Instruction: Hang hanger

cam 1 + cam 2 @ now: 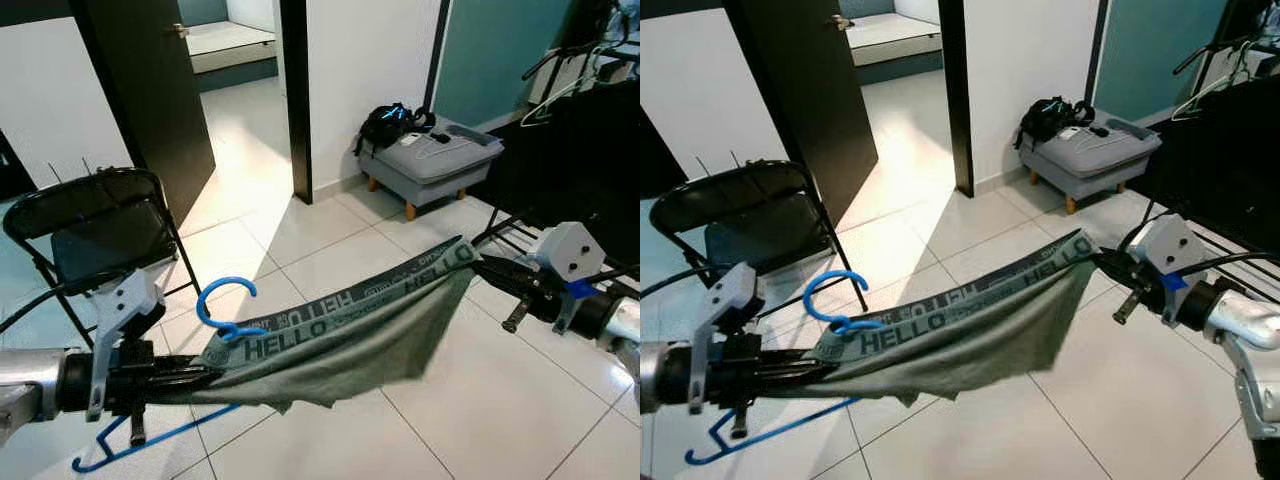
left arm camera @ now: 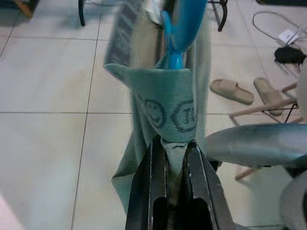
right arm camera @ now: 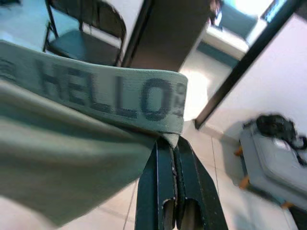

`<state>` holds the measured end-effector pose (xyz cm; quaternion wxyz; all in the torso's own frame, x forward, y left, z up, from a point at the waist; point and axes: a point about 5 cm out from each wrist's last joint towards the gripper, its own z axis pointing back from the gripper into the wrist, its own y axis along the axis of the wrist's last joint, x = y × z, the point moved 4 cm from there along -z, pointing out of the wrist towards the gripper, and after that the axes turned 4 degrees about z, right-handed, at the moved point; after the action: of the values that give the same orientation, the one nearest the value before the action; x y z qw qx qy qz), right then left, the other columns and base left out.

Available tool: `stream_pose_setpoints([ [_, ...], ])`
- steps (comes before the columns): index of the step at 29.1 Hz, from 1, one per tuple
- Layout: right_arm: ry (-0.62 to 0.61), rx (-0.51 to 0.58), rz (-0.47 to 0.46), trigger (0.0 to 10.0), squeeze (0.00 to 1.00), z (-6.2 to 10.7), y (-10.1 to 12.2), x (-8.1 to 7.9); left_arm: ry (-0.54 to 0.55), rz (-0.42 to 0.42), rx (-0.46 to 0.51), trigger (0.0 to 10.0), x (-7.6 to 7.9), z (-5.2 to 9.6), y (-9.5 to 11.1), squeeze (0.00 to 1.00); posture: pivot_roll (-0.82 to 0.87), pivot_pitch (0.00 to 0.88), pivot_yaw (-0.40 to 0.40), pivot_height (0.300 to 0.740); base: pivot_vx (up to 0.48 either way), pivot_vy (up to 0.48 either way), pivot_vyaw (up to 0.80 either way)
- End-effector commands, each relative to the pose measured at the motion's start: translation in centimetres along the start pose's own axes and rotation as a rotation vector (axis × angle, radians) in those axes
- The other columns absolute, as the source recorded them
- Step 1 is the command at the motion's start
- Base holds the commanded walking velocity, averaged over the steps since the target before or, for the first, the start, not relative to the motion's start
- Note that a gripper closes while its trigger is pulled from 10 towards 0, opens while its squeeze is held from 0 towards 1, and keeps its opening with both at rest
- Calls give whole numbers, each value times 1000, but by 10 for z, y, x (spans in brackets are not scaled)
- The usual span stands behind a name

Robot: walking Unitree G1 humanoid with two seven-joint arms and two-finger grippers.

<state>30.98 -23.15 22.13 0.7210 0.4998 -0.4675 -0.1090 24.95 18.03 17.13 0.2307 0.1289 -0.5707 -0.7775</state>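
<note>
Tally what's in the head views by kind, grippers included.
Grippers: 2, left gripper and right gripper
Green boxer shorts: 1
Blue hanger: 1
Folding chair: 1
Grey footstool: 1
Black bag: 1
Total: 7

A pair of green boxer shorts with the word HELLO on it is stretched between two claws. The left claw (image 1: pixel 195 378) pinches one end. The right claw (image 1: pixel 478 265) pinches the other end. A blue hanger (image 1: pixel 222 310) pokes up by the left end, and its bar hangs under it. A black chair (image 1: pixel 95 225) stands behind. A grey stool (image 1: pixel 430 165) sits by the wall.
</note>
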Motion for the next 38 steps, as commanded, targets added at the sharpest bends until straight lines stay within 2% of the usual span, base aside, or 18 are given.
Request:
stream_pose_setpoints([
  [1,21,64,4,0,0,-9,15,-5,49,-11,10,0,-7,-7,-1,0,39,0,44,735,0,0,0],
  [4,80,154,-26,0,0,-25,32,-24,136,-17,84,0,-18,-22,8,0,37,0,45,735,0,0,0],
  [5,80,154,-26,0,0,-25,32,-24,136,-17,84,0,-18,-22,8,0,37,0,45,735,0,0,0],
  [6,119,195,-48,0,0,-34,39,-37,180,-19,137,0,-23,-32,16,0,36,0,46,735,0,0,0],
  [8,119,195,-48,0,0,-34,39,-37,180,-19,137,0,-23,-32,16,0,36,0,46,735,0,0,0],
  [10,202,246,-89,0,0,-47,48,-63,253,-13,217,0,-31,-46,28,0,34,0,48,735,0,0,0],
  [11,202,246,-89,0,0,-47,48,-63,253,-13,217,0,-31,-46,28,0,34,0,48,735,0,0,0],
  [12,255,253,-107,0,0,-49,49,-76,280,-12,249,0,-35,-50,32,0,36,0,46,735,0,0,0],
  [15,312,254,-130,0,0,-49,49,-88,313,-12,274,0,-39,-52,36,0,37,0,46,735,0,0,0],
  [17,435,230,-170,0,0,-41,45,-112,373,-16,294,0,-48,-54,39,0,33,0,47,735,0,0,0],
  [19,515,213,-203,0,0,-35,44,-128,404,-21,298,0,-53,-54,39,0,31,0,48,735,0,0,0],
  [20,515,213,-203,0,0,-35,44,-128,404,-21,298,0,-53,-54,39,0,31,0,48,735,0,0,0],
  [21,586,177,-216,0,0,-29,40,-141,427,-29,298,0,-56,-55,40,0,28,0,48,735,0,0,0],
  [30,636,96,-216,0,0,-20,27,-147,480,-52,293,0,-64,-52,39,0,29,0,50,735,0,0,0],
  [34,562,47,-188,0,0,-20,18,-130,494,-55,296,0,-66,-50,37,0,29,0,47,735,0,0,0],
  [35,504,25,-181,2078,0,-23,13,-121,486,-57,295,0,-65,-51,36,0,28,0,46,735,0,0,0],
  [37,467,10,-179,2078,0,-26,10,-115,481,-58,294,0,-64,-52,36,0,28,0,46,735,0,0,0],
  [38,391,-12,-185,10000,24,-31,6,-103,468,-61,289,0,-62,-53,34,0,26,0,45,735,0,0,0],
])
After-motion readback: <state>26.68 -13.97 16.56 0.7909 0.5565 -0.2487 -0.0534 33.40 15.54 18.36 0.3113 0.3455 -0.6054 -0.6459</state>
